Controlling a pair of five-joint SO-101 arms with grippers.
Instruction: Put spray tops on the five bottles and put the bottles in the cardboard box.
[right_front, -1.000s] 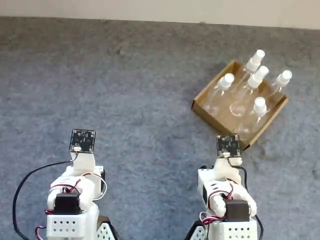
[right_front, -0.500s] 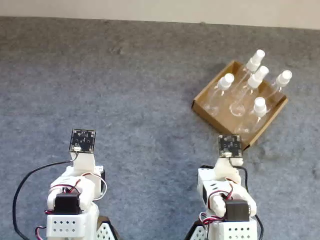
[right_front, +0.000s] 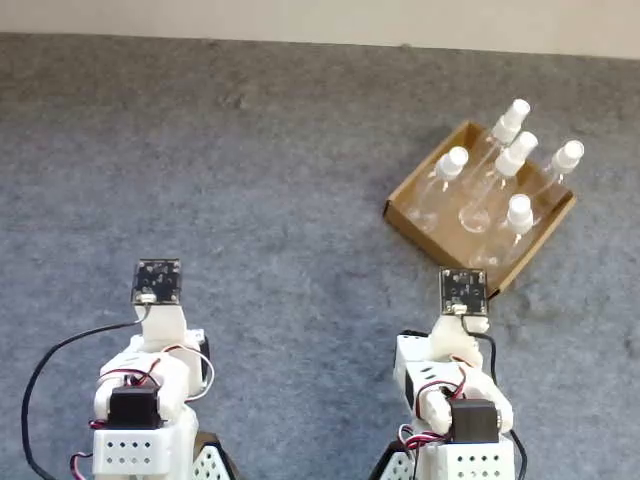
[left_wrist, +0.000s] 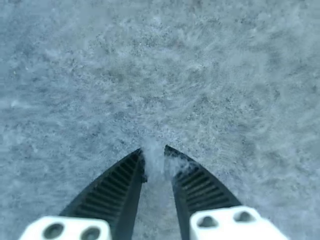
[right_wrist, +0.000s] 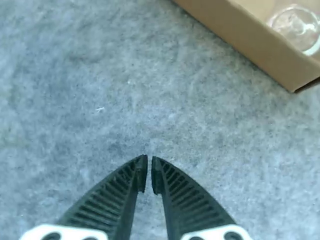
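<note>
A shallow brown cardboard box (right_front: 420, 240) lies flat toward the right edge of the surface, turned so that one corner points at the far edge; five clear bottles (right_front: 475, 205) are inside it, each with a white spray top (right_front: 453, 160) on; they appear to stand upright, close together; one is by the box's left corner, one at its far corner, one by its right corner, one toward its near corner, one in the middle; the right wrist view shows the box (right_wrist: 240, 30) wall and a round clear bottle base (right_wrist: 295, 22)
</note>
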